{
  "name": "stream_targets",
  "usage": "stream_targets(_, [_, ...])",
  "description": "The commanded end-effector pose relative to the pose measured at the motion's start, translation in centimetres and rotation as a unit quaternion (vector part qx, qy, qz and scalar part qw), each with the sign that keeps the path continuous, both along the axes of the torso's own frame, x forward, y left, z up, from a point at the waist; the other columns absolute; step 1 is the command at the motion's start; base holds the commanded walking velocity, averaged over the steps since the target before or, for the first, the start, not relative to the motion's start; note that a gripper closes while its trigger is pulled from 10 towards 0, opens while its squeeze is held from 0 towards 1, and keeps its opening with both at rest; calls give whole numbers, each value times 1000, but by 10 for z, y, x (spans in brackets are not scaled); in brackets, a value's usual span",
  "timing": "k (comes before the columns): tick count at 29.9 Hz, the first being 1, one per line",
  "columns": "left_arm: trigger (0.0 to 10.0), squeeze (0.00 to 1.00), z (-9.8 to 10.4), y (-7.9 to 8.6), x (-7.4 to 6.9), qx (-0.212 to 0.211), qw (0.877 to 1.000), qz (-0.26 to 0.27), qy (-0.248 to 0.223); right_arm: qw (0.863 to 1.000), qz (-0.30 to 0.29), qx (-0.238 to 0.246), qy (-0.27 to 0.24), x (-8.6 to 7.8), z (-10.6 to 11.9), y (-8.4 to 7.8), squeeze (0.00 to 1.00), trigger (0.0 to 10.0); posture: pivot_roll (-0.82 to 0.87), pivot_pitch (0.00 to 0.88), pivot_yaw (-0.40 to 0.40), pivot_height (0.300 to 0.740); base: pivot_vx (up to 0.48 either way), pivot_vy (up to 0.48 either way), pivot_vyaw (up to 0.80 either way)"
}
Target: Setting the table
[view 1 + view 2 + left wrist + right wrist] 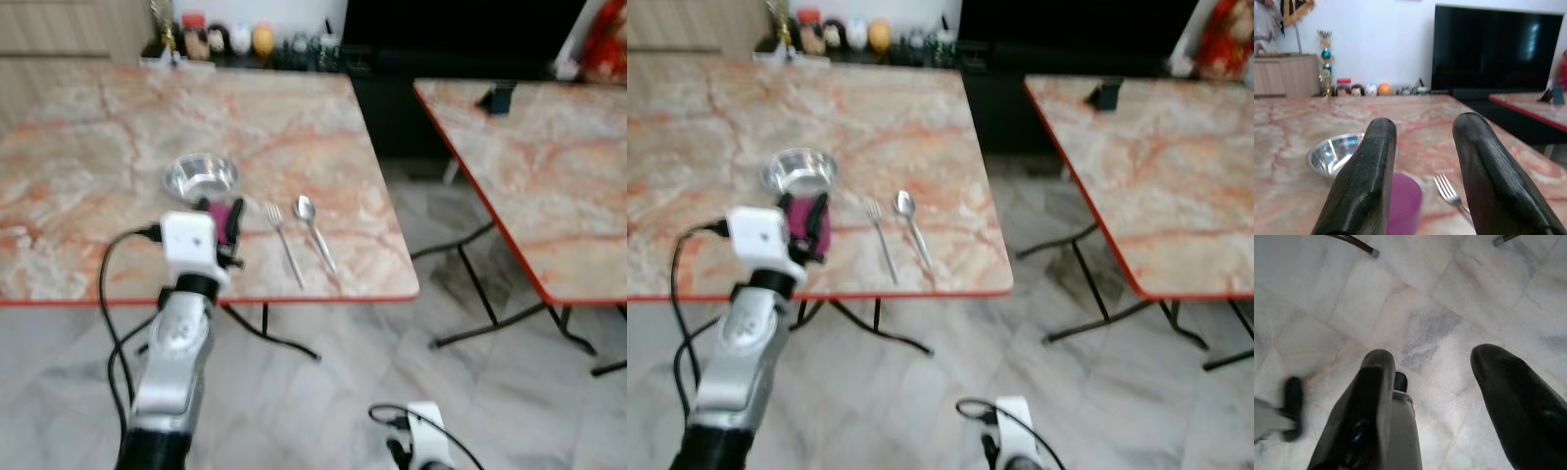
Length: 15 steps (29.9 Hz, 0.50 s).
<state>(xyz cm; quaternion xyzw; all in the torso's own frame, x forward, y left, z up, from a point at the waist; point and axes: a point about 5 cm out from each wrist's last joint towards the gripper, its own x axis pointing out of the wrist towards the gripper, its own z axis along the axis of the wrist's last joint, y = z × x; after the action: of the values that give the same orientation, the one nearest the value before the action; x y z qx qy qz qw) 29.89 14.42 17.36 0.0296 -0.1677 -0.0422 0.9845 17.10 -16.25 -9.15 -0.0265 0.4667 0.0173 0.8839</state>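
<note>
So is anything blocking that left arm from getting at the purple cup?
Nothing visible. The left end effector is open, above and just short of the purple cup near the table's front edge. The bowl sits behind the cup; fork and spoon lie aside.

The left arm is raised and stretched forward, its silver forearm and white wrist block seen from the head views. The left end effector (pixel 1420 161) is held with its two black fingers (pixel 1364 181) spread apart. The right arm hangs low, and the right end effector (pixel 1449 401) is pointed downward, its fingers apparently parted, though the view is somewhat blurred.
</note>
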Motion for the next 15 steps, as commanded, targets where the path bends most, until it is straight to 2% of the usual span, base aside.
stream_targets(1, [10000,0,0,8,-1,5,1000,14,2,1000,4,7,-4,4,1,6,0,10000,75,0,-85,740,0,360,0])
stream_targets(15, [10000,0,1,8,-1,5,1000,16,0,1000,6,7,-4,4,1,6,0,10000,77,0,-87,740,0,358,0])
